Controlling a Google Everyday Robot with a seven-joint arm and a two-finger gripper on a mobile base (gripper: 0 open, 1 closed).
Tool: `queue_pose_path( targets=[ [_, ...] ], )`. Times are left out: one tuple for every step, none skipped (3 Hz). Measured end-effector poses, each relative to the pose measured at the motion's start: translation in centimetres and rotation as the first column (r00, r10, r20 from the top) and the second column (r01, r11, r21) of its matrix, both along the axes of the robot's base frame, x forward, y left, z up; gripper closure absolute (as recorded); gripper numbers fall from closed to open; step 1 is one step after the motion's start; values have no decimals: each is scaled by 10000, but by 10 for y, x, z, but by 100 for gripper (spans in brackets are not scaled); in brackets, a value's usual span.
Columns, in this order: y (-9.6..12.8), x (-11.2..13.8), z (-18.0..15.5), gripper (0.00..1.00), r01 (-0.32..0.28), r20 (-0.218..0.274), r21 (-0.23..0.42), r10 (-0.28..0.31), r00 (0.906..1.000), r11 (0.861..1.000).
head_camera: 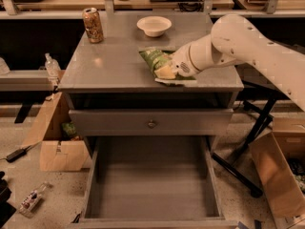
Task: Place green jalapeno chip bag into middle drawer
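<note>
The green jalapeno chip bag [154,60] lies flat on the grey cabinet top [114,66], right of centre. My gripper [167,72] comes in from the right on the white arm [238,42] and rests on the bag's near right end, covering part of it. The middle drawer [151,187] is pulled out wide below the cabinet front, and its flat grey floor holds nothing. It sits below and in front of the bag.
A brown-orange drink can [93,25] and a white bowl [154,26] stand at the back of the top. The shut drawer front with a small round knob [151,124] is above the open drawer. Cardboard boxes stand on the floor at left [57,142] and right [279,175].
</note>
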State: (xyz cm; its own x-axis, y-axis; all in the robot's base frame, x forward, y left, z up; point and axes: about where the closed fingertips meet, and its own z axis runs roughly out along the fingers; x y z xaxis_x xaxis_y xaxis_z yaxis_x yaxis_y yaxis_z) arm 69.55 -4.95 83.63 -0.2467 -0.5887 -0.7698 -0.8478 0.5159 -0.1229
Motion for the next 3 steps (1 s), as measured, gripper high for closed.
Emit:
queue_pose_path(
  targets=[
    [0, 0, 0, 100, 0, 1, -3, 0, 10000, 10000],
    [4, -11, 36, 100, 148, 475, -994, -101, 9988, 9949],
    [15, -30, 107, 100, 553, 1292, -2536, -228, 9914, 9657]
  ],
)
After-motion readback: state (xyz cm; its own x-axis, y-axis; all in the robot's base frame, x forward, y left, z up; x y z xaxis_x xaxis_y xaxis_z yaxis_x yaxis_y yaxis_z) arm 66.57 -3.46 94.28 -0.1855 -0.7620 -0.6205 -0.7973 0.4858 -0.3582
